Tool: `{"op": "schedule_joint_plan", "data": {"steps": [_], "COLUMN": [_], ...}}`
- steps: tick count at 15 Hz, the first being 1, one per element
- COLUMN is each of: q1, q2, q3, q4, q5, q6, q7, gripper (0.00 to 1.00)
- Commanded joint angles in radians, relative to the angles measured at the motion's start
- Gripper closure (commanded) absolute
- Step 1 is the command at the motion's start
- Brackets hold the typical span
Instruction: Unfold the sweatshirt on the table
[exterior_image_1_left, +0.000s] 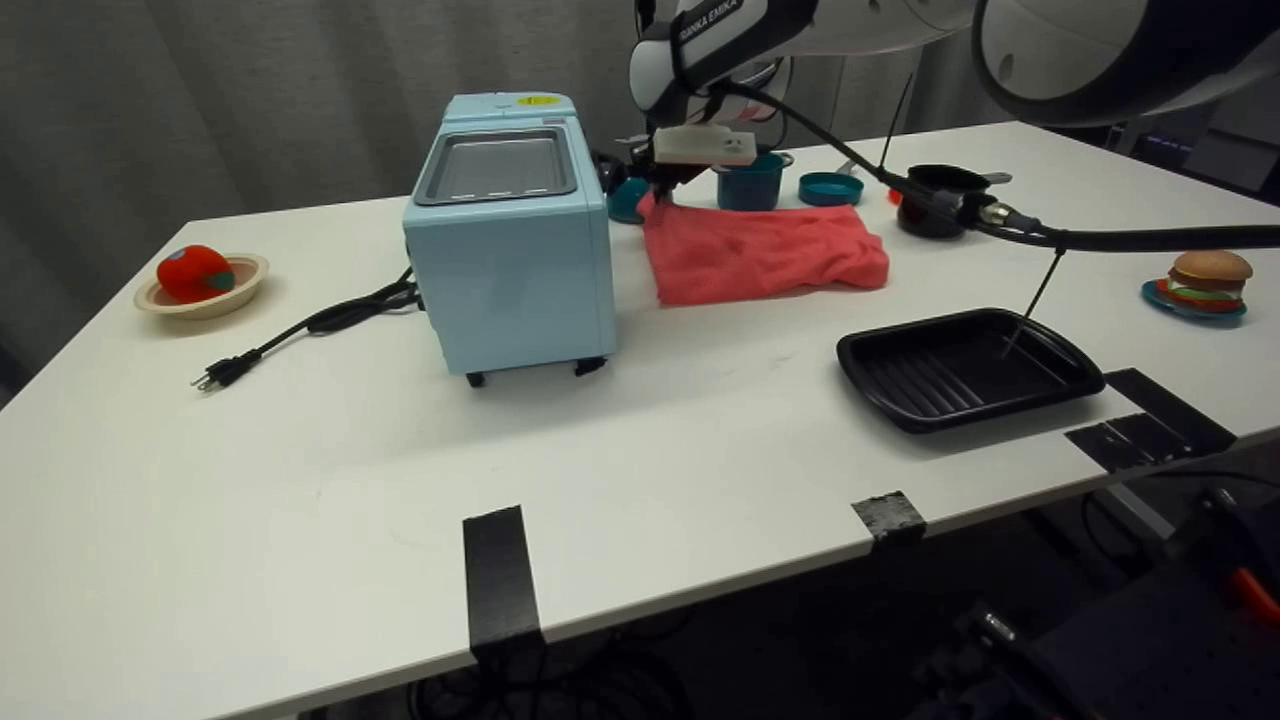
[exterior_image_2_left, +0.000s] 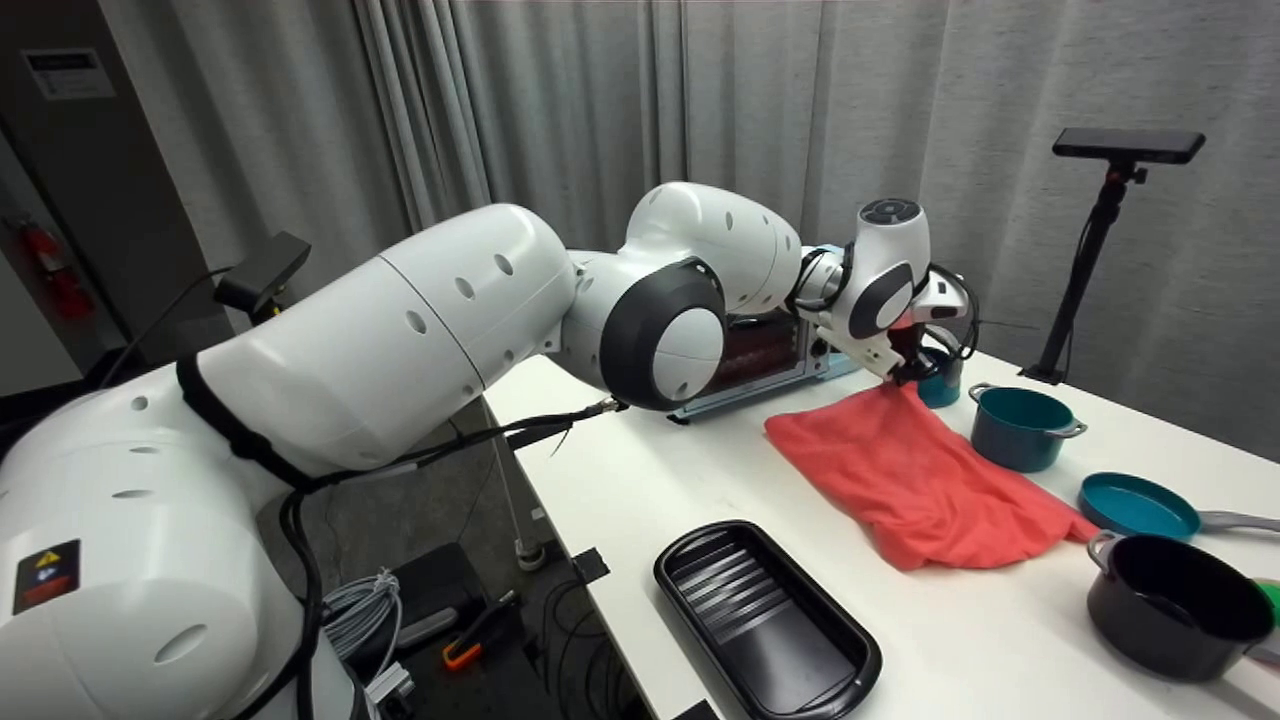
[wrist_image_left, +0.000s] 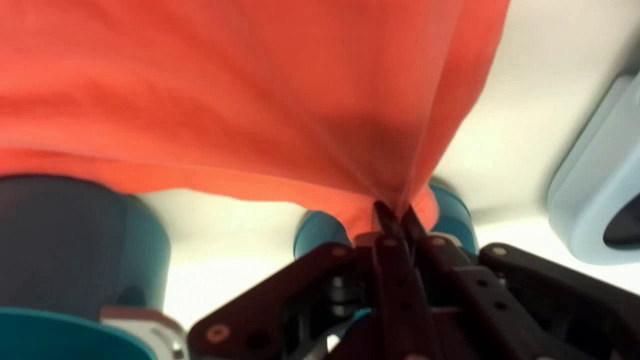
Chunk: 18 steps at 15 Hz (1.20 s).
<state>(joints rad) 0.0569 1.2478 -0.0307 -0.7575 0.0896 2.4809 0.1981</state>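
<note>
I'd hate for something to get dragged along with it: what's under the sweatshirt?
White table shows around the sweatshirt, pinched near its edge by the end effector. Whatever lies beneath is covered; no view shows it.

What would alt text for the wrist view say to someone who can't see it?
A robot gripper pinches a coral-red sweatshirt, whose creases run to the grip and which fills most of the picture's top. White table shows beyond it, with part of a teal pot at the left and a light-blue appliance cut off at the right edge.
</note>
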Motion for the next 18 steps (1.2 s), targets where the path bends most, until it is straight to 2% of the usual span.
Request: {"op": "schedule_joint_plan", "data": {"steps": [1, 5, 11, 18], "q1": [-0.038, -0.074, -0.128, -0.108], "q2": [-0.118, -0.263, -0.514, -0.731], "q3": [0.029, 0.022, 0.019, -0.006], "q4": [-0.078, -0.182, -0.428, -0.762], "q5": [0.015, 0.015, 0.016, -0.053], "q6": [-0.061, -0.225, -0.525, -0.798], "q7": [-0.014, -0.012, -0.074, -0.143], "gripper": [0.99, 0.99, 0.99, 0.99]}}
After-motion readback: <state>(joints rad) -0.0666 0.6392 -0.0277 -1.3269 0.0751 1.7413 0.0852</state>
